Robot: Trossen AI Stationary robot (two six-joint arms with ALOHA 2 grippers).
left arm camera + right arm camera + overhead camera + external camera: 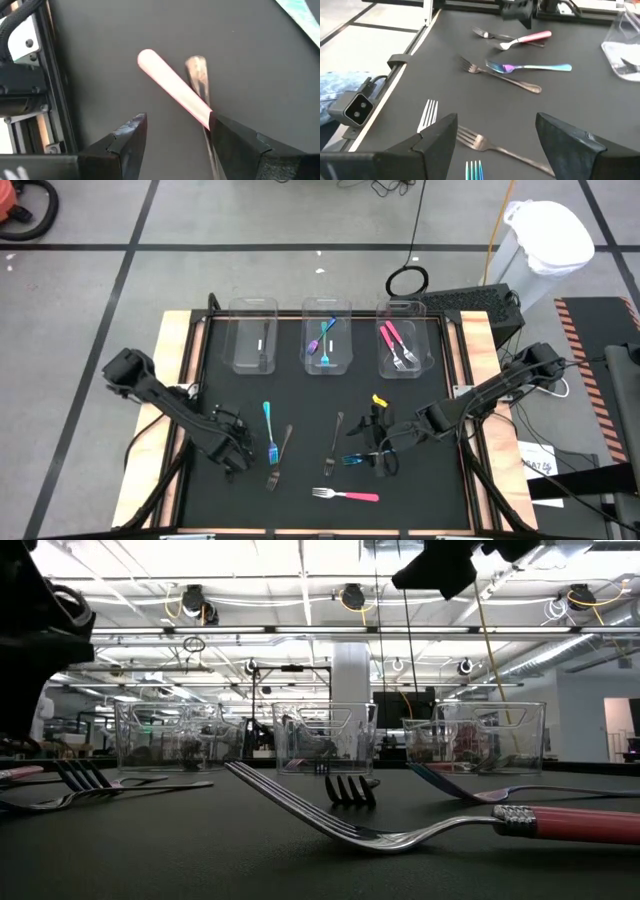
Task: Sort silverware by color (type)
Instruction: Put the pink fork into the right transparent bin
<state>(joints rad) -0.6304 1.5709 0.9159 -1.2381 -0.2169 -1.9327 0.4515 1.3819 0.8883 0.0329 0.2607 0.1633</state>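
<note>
Pink plastic handle (170, 85) of one fork lies flat on the black surface (230, 400), well short of the middle bin (327, 305) and off to its left-arm side. A grey fork's handle (197, 70) is touching or crossing it. The left gripper (177, 122) hangs over both, fingers spread and grasping nothing. The right gripper (495, 125), short of the same bin on the other side, is likewise released above a grey fork (485, 142).

Assessment: the forks appear light, rigid, low-lying and smooth. Pinch across the thicker pink handle, away from the grey one.
</note>
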